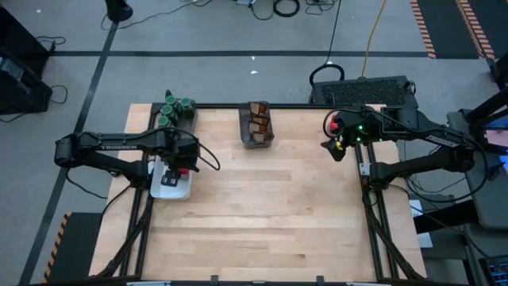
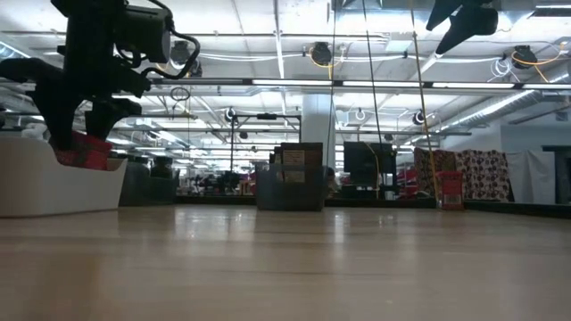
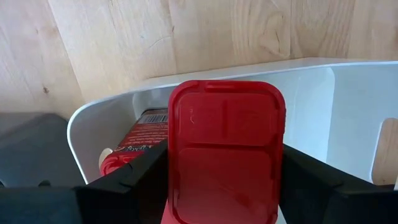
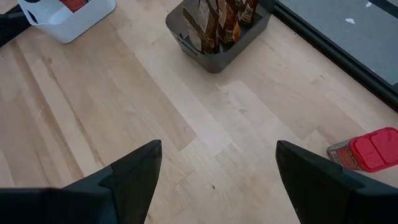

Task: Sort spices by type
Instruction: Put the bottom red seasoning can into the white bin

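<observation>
My left gripper (image 3: pixel 224 158) hovers over the white tray (image 3: pixel 348 106) at the table's left edge, shut on a red blocky container (image 3: pixel 225 143). Another red container (image 3: pixel 140 134) lies in the tray. Green-lidded jars (image 1: pixel 176 111) stand in a dark bin at the far left corner. Brown-orange packets (image 4: pixel 217 15) stand upright in a dark grey bin (image 4: pixel 211 53) at the far middle. One red container (image 4: pixel 367 151) stands on the table near the far right. My right gripper (image 4: pixel 217 162) hangs open above the table, beside that container and clear of it. My left gripper pinches the red blocky container between its two fingers, one finger (image 3: pixel 140 177) on each long side just below the red lid (image 3: pixel 227 118). It comes from above, pointing down. The container stands upright with its lower part inside the tray; whether it touches the tray floor is hidden.
The wide middle and near part of the wooden table (image 1: pixel 262 206) lies bare. The white tray (image 1: pixel 171 184) sits at the left edge. The packet bin (image 1: pixel 256 127) stands near the far edge. A large black box and cables lie beyond the far right corner.
</observation>
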